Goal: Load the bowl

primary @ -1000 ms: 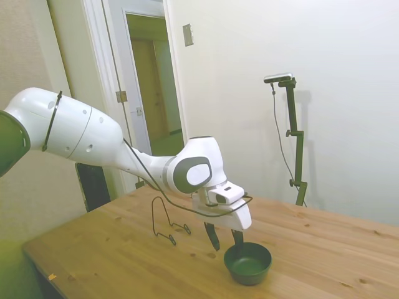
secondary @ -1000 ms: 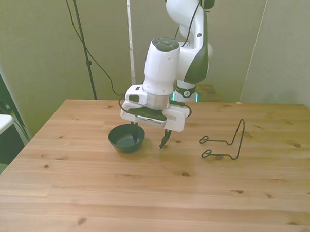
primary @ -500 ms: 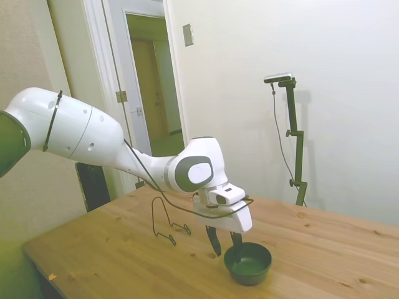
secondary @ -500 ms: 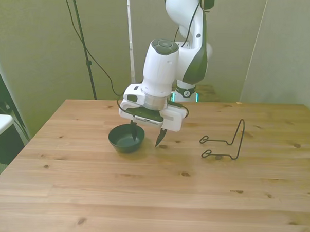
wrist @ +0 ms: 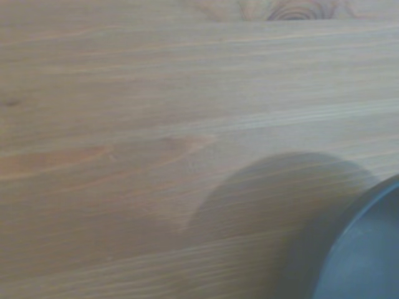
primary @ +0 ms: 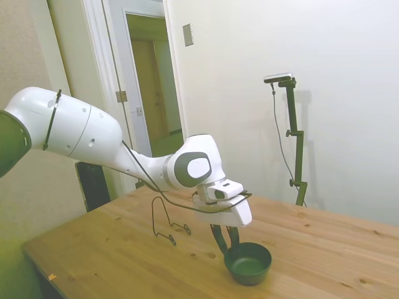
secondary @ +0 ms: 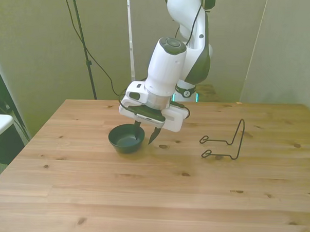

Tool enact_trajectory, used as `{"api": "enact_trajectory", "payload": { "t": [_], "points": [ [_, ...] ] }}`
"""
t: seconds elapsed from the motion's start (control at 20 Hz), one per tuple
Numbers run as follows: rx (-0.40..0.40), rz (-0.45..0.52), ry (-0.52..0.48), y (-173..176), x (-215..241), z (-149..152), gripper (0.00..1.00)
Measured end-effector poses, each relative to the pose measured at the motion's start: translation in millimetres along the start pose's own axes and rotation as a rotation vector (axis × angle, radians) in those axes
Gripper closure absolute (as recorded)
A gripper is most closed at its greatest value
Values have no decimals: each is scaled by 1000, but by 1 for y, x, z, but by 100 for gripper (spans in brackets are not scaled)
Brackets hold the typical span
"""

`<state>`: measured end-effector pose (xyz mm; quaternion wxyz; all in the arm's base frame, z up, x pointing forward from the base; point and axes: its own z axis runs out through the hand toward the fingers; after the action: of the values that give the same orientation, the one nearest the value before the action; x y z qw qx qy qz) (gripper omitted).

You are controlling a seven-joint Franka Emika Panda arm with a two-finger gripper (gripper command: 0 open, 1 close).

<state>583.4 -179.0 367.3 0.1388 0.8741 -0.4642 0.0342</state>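
Wooden table (secondary: 141,197) of pale knotty planks, plain walls behind, an open doorway at the side view's left. Small round dark green bowl (secondary: 126,138) with matte sides sits upright on the table, directly under the white two-finger gripper (secondary: 145,135); in the front view one dark finger drops inside the rim nearest the rack and the other hangs just outside it, so the jaws straddle the bowl wall. Fingers are spread apart, not yet pinched on the rim; whether a pad already touches the wall cannot be resolved. The side view agrees: bowl (primary: 248,262) flat on the wood, gripper (primary: 225,240) at its edge. Wrist view shows only a blurred arc of the bowl (wrist: 361,249) and its shadow. Further toward the front view's right of the gripper, well apart, stands a thin black wire rack (secondary: 224,143), with nothing on it. Judgement: approach looks complete, grasp pending. Left to do: close on the rim, lift, carry across, seat the bowl in the rack, release.
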Motion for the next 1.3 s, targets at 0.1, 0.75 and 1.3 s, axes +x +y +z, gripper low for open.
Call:
{"api": "enact_trajectory", "payload": {
  "t": [0.1,0.75,1.3],
  "points": [
    [-2,0,0,0,0,1,100],
    [-9,7,-1,-1,1,8,100],
    [203,-28,-110,3,-31,-97,100]
  ]
}}
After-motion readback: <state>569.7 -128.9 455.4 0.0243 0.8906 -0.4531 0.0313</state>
